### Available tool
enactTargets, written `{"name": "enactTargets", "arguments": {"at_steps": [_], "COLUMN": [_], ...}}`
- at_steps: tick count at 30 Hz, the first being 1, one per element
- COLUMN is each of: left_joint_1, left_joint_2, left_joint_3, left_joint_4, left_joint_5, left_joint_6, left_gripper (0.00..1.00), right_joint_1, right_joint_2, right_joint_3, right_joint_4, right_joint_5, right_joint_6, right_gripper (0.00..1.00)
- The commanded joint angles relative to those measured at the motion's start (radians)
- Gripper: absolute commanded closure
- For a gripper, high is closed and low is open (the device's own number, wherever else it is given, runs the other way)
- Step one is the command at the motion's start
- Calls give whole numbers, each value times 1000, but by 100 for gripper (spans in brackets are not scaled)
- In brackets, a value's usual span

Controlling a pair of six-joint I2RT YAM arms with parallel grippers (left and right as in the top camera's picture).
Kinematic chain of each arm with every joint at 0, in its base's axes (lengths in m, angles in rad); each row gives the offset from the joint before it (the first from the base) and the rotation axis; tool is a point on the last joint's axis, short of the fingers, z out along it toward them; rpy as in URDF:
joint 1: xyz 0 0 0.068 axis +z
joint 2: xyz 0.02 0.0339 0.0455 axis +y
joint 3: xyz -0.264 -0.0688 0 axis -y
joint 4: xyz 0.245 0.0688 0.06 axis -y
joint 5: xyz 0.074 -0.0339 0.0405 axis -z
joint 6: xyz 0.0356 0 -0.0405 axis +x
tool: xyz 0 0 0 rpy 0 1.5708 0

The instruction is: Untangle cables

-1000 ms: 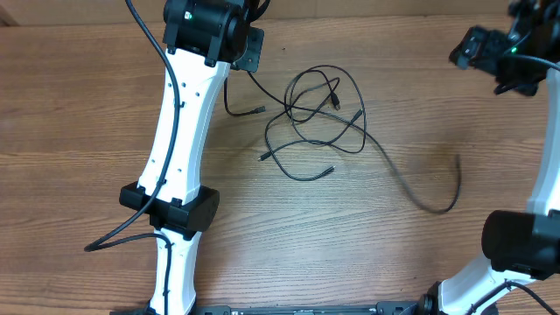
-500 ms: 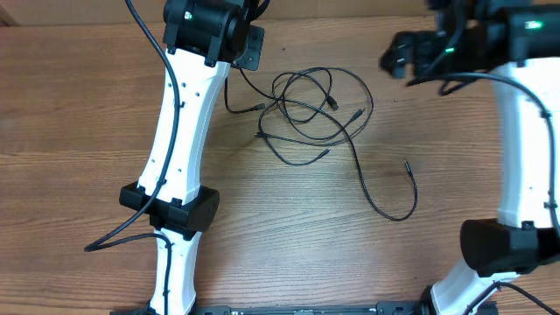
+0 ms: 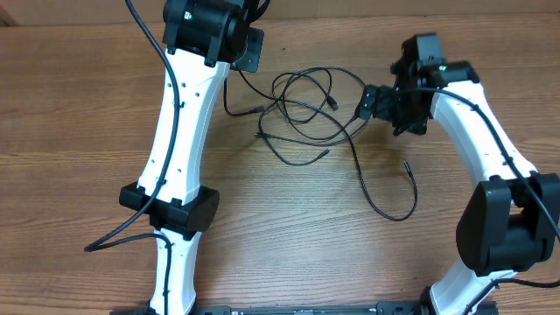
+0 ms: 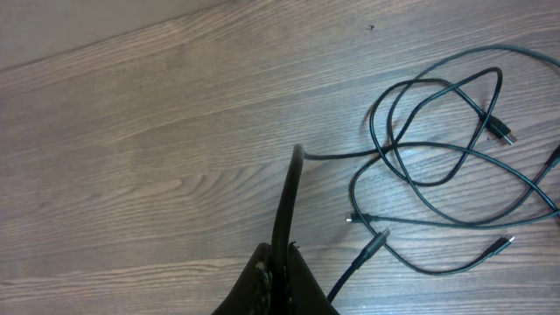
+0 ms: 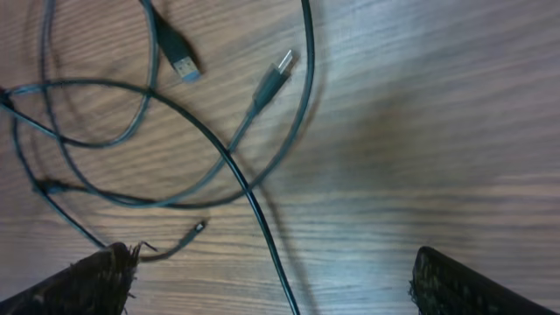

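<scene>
Cables (image 3: 291, 107) | loops overlap | overhead: part hidden beneath open right end effector (image 3: 367, 103)

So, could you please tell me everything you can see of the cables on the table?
The cables are thin black cords lying in loose overlapping loops on the wooden table. Several small plug ends show, among them a silver-tipped plug. One strand trails out to a free end. Another runs to the shut left gripper, apparently pinched there. The open right gripper hovers over them without touching.
</scene>
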Motion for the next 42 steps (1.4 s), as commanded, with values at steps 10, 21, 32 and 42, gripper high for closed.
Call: {"name": "enactTargets", "arguments": {"at_steps": [10, 21, 32, 42], "left_joint_1": [10, 10, 10, 10], "left_joint_2": [-8, -8, -8, -8], "left_joint_3": [10, 10, 10, 9], "left_joint_4": [-15, -16, -16, -16], "left_joint_5": [7, 7, 7, 7], "left_joint_6": [-11, -10, -10, -10], "left_gripper": [95, 96, 96, 96], "right_joint_1": [3, 2, 2, -15], "right_joint_2": [20, 152, 175, 166], "right_joint_3": [-146, -150, -150, -82], "right_joint_4": [164, 305, 341, 293], "right_joint_5": [-131, -238, -231, -294], "right_joint_6": [189, 219, 219, 195], "right_gripper": [0, 0, 96, 96]}}
